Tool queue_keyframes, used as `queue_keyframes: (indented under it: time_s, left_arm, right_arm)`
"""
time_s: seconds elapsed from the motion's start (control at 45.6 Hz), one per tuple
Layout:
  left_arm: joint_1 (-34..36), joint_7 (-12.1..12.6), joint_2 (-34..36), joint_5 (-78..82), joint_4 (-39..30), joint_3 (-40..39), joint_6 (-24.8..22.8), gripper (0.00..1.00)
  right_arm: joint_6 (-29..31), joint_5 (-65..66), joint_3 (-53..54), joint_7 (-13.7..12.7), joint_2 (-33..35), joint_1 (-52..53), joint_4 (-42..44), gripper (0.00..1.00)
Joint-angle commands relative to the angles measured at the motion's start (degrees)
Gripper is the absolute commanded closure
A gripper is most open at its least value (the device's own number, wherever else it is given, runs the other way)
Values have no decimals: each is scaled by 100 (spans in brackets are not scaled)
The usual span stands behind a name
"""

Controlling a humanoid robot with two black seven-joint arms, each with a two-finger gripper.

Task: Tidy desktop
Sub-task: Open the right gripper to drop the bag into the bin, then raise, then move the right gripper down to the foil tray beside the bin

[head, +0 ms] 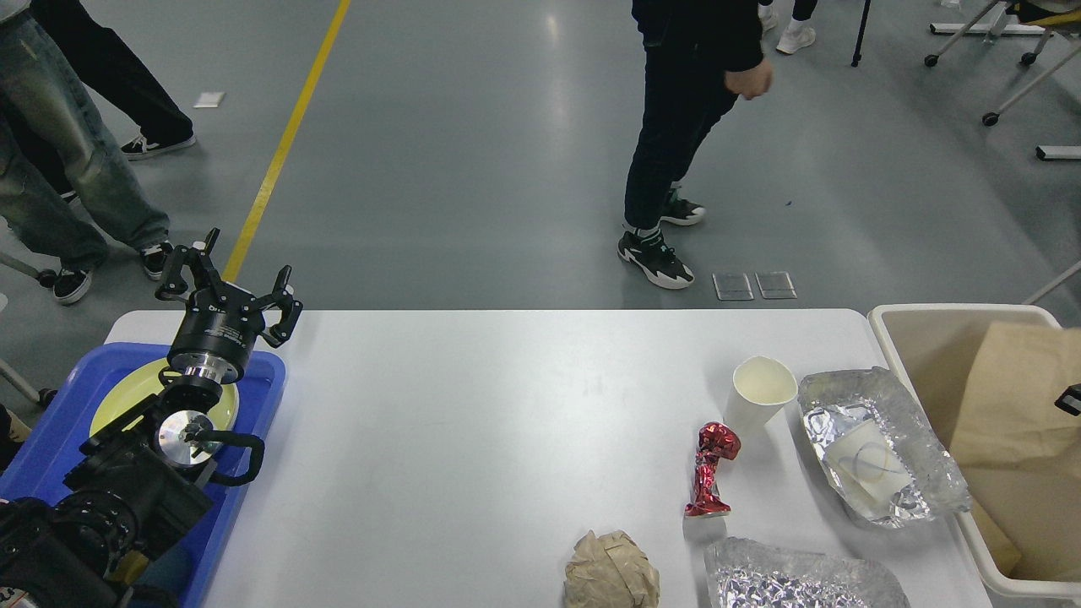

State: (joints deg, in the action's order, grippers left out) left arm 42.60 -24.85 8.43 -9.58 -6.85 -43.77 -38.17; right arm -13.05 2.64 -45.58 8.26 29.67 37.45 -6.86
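The white desktop (473,439) fills the lower half of the view. On its right side lie a white paper cup (763,388), a crumpled red foil wrapper (711,469), a foil tray (920,447) with a white lid inside, a brown paper ball (611,572) and a crumpled foil sheet (802,581). My left gripper (224,283) is open and empty, held above the far end of the blue tray (51,447). Only a small dark part (1071,399) of my right arm shows at the right edge, over the bin.
A yellow-green plate (127,393) lies in the blue tray at the left edge. A beige bin (929,338) holding a brown paper bag (1022,422) stands at the right. People stand on the grey floor beyond the table.
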Motion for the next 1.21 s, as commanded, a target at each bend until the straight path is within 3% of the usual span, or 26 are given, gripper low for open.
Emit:
queue_keyframes:
  time_s: [0.0, 0.416, 0.679, 0.942, 1.184]
  left_arm:
    - [3, -2, 1, 0, -9, 0, 3, 4]
    - [3, -2, 1, 0, 0, 0, 3, 4]
    - [3, -2, 1, 0, 0, 0, 3, 4]
    - [3, -2, 1, 0, -9, 0, 3, 4]
    - [3, -2, 1, 0, 0, 0, -6, 4]
  right_arm:
    - [22, -27, 76, 0, -5, -10, -9, 0]
    - [48, -36, 67, -8, -234, 658, -87, 0]
    - [311, -1, -257, 9, -401, 2449, -403, 0]
    - [1990, 43, -442, 27, -339, 5315, -3118, 0]
    - [2333, 192, -442, 18, -725, 6906, -5789, 0]
